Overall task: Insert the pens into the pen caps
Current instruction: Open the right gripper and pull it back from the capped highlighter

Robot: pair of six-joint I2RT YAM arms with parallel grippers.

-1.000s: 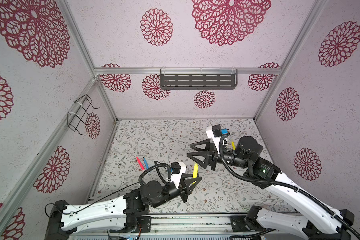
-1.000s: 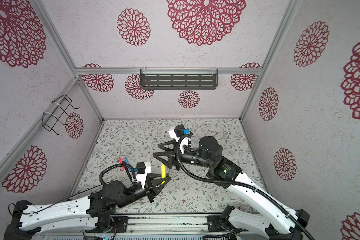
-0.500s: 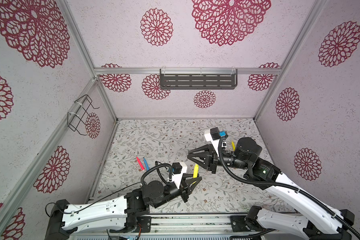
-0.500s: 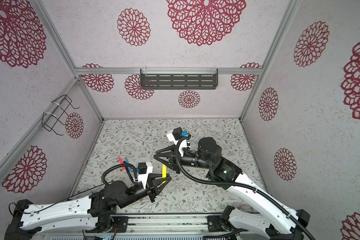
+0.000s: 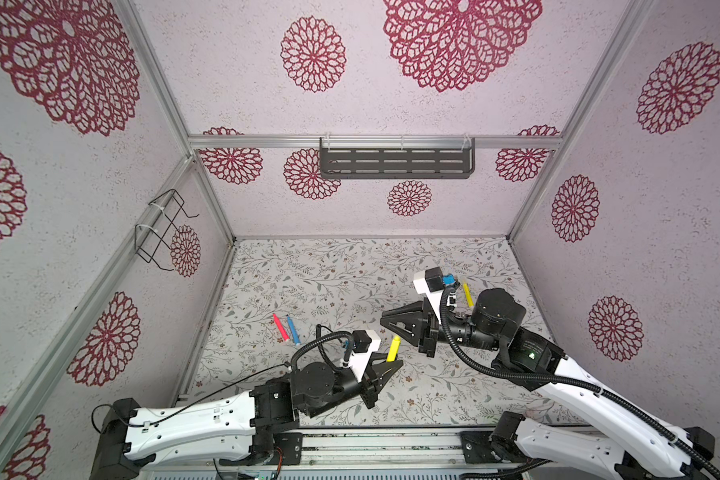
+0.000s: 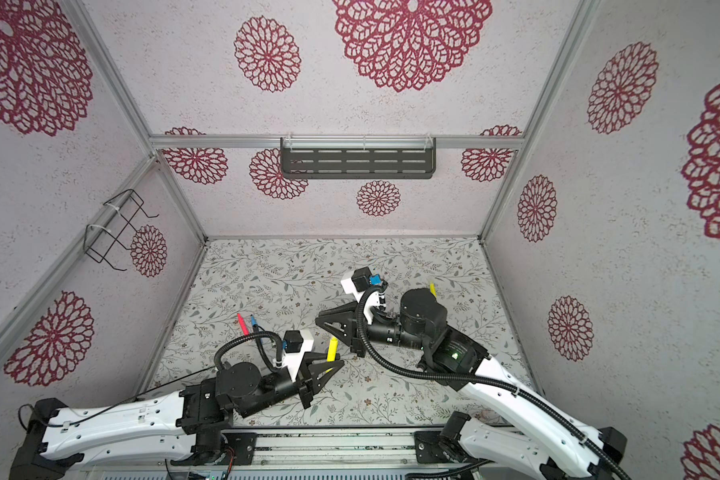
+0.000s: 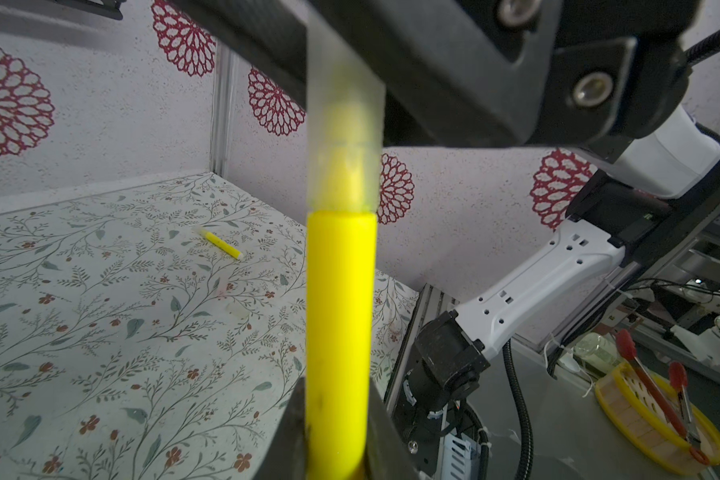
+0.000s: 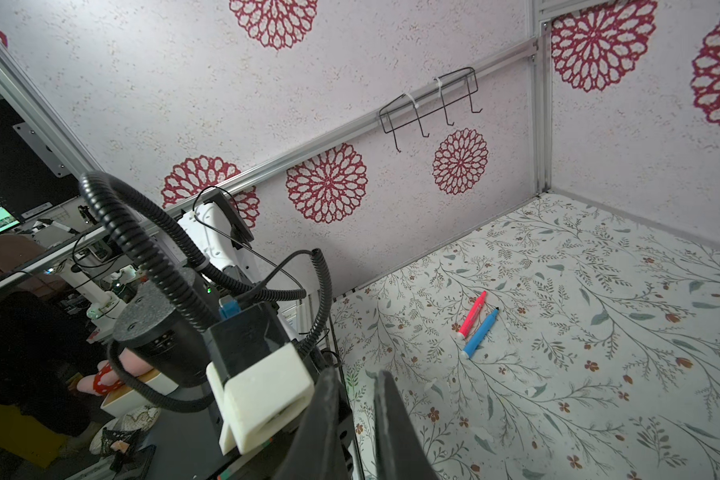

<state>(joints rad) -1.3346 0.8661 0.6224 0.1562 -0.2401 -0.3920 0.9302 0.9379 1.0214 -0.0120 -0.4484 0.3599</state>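
Observation:
My left gripper (image 5: pixel 389 365) is shut on the lower end of a yellow pen (image 7: pixel 337 311) and holds it upright over the floral floor. A clear pen cap (image 7: pixel 344 166) sits over that pen's tip. My right gripper (image 5: pixel 385 324) reaches in from the right, level with the cap, and its black fingers (image 7: pixel 433 83) stand close on either side of it, shut on it. In the right wrist view the jaws are narrow and the cap does not show. A red pen (image 5: pixel 280 328) and a blue pen (image 5: pixel 293 331) lie side by side at the left. A second yellow pen (image 5: pixel 467 294) lies behind the right wrist.
A grey slotted shelf (image 5: pixel 395 163) hangs on the back wall and a black wire rack (image 5: pixel 163 232) on the left wall. A faint clear cap (image 7: pixel 235 309) is on the second yellow pen. Outside the enclosure stands a yellow basket (image 7: pixel 657 419) with tongs.
My right gripper's jaws went from wide open to shut around the top of the held yellow pen. The left gripper and its pen stayed in place.

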